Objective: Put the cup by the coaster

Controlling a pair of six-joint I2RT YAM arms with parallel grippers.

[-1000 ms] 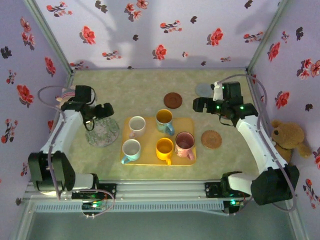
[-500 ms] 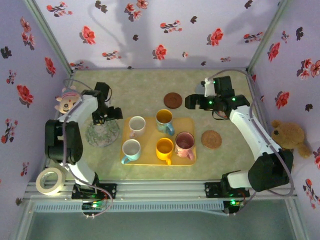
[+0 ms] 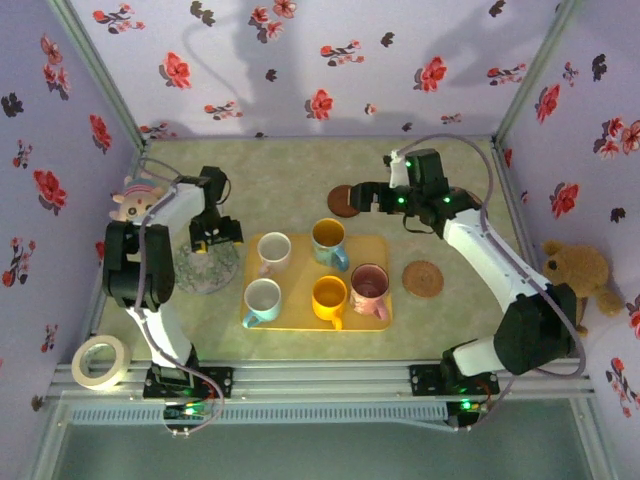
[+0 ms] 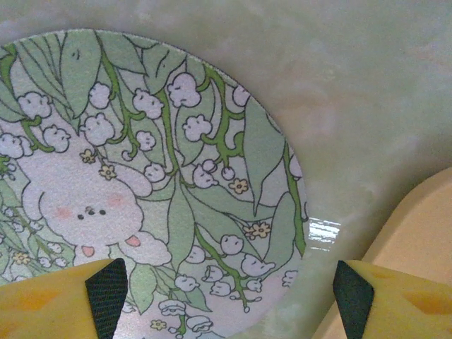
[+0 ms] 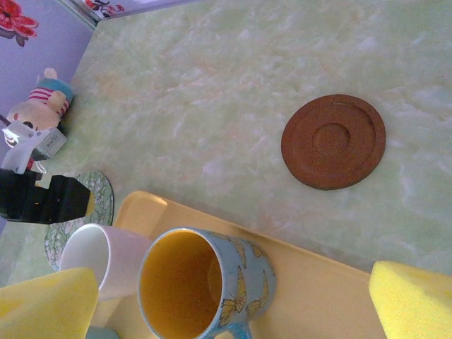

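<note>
Step in hand is judged as the approach, pre-grasp: no cup is held, and all five are seen on the yellow tray [image 3: 298, 272].

At far left, the left gripper [image 4: 229, 291] is hung low over the floral coaster [image 4: 127, 176]. Its jaws are spread wide w/ nothing betw. them, and the black pads [image 4: 106, 286] are seen either side of the coaster's rim.

On the tray, the back row L to R is made up of a white cup [image 3: 273, 252] and a butterfly cup [image 3: 328, 243]. The front row is made up of a white-teal cup [image 3: 262, 297], a yellow cup [image 3: 330, 297] and a pink cup [image 3: 370, 285].

Which cup is meant can't be told from the task line. The butterfly cup is judged likeliest, being nearest the right gripper [image 3: 358, 196]. It is stood upright: blue outside w/ butterfly print, mustard-yellow inside, empty, handle turned to the near side.

The right gripper is held by the brown coaster [image 5: 334, 141], jaws at full spread, nothing gripped. A second brown coaster [image 3: 422, 278] is laid right of the tray.

Next move, as judged: the left gripper is to be closed. The cup is to be set on bare table beside the coaster, not on it.
</note>
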